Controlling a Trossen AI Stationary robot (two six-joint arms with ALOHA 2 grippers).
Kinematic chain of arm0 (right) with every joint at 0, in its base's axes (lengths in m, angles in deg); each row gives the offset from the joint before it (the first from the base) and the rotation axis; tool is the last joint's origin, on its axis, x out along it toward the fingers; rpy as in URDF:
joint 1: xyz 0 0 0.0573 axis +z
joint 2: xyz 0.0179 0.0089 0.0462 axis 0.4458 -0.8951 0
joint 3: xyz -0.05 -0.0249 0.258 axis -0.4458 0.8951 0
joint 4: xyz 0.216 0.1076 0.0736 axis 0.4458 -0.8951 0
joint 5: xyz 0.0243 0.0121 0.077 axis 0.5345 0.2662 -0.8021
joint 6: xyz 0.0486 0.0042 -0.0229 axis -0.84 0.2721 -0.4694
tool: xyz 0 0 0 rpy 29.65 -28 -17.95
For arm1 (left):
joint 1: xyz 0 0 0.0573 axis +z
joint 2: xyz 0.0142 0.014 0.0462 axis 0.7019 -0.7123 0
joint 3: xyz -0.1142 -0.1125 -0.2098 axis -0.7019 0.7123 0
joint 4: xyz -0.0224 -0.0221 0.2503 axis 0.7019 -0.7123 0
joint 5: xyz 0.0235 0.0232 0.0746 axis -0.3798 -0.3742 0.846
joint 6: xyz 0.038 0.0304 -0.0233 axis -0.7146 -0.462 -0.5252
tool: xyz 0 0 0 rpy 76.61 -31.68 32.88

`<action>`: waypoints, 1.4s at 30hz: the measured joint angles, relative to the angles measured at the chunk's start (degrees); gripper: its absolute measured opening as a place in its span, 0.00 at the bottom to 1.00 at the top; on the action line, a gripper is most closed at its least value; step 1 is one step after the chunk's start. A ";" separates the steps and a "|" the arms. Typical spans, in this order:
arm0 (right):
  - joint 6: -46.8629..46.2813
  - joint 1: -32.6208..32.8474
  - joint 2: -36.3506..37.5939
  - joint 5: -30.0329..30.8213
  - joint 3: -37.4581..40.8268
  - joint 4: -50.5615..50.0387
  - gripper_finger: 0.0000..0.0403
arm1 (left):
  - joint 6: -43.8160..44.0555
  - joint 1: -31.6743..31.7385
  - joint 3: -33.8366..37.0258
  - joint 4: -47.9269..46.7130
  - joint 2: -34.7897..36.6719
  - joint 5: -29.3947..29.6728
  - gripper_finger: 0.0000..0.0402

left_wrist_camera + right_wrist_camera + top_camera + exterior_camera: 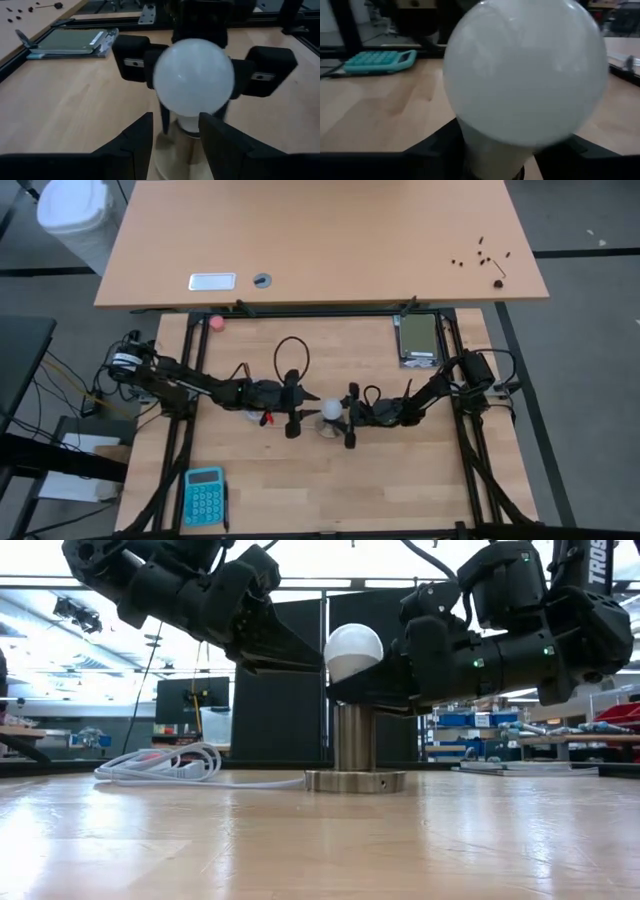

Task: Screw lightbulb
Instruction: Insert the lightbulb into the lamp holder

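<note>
At mid-table, the lightbulb (332, 411) stands upright in the metal socket (355, 752), globe up. Left gripper (174, 137) sits beside the bulb, fingers narrowly apart at the globe; contact unclear. Beyond the bulb, right gripper (349, 420) straddles the bulb's neck, fingers (131, 62) spread beside it, grip not certain

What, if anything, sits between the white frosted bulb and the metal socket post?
Nothing visible. The white frosted bulb sits directly atop the silvery metal socket post, base already in it. The right gripper flanks the bulb's neck; the left gripper is beside the globe.
</note>
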 joint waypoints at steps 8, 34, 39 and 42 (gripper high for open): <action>0.64 0.04 0.02 -3.59 0.01 0.04 0.71 | -1.17 -0.01 0.00 1.50 0.00 -0.88 0.41; 2.12 0.22 0.06 -3.60 0.01 0.35 0.76 | 0.25 -0.02 0.00 0.22 0.04 -0.42 0.41; 2.01 0.22 0.11 -3.50 0.00 -0.03 0.76 | -2.16 -1.57 0.00 -4.11 0.04 -0.39 0.41; 1.99 0.22 0.13 -3.41 0.01 -0.24 0.76 | -1.82 -2.83 0.00 -6.27 0.04 -0.27 0.41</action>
